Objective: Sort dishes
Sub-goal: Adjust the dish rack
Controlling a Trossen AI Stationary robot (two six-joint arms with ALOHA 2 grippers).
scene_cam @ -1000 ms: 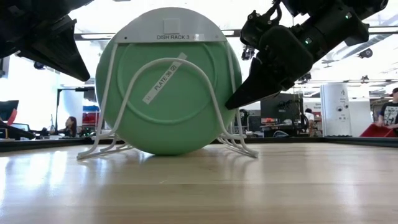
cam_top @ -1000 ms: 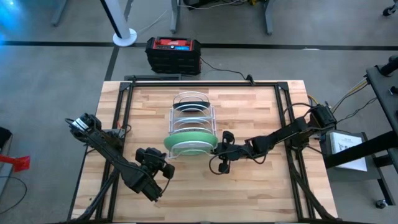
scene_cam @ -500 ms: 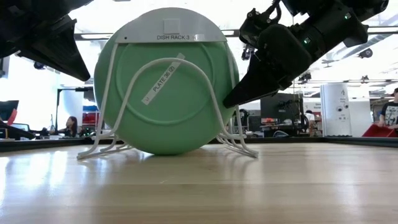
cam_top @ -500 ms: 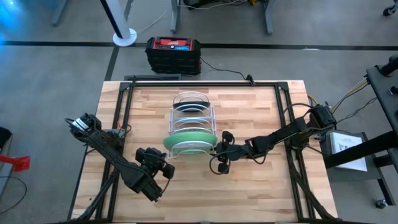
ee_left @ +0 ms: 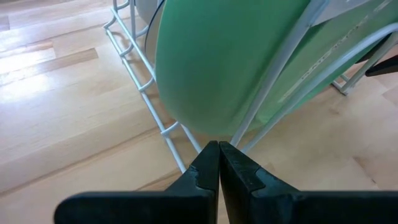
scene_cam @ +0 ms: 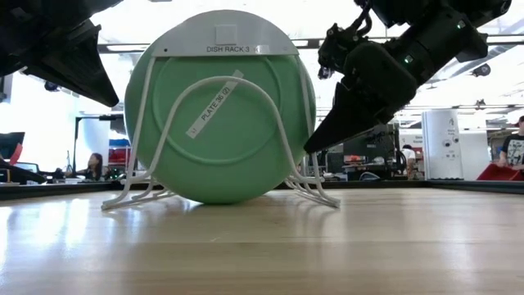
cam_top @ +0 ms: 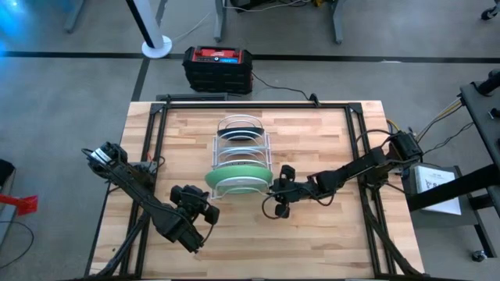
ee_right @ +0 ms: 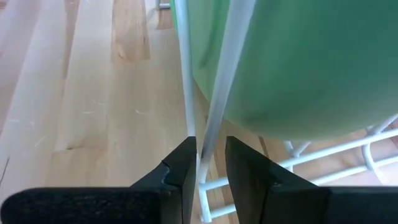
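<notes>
High view: the light green plate [cam_top: 238, 179] is seen upright on edge in the rack [cam_top: 242, 153], just left of the nearer right gripper [cam_top: 276, 193], slightly parted and empty.

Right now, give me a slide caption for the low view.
Light green plate standing upright in the white wire rack, with the right gripper just beside its edge.

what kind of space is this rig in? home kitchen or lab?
Most likely a robotics lab or open workshop, not a kitchen. The butcher-block wooden table stands on a bare grey floor, the white wire rack carries a printed tag reading DISH RACK 3, and desks with monitors fill the background.
</notes>
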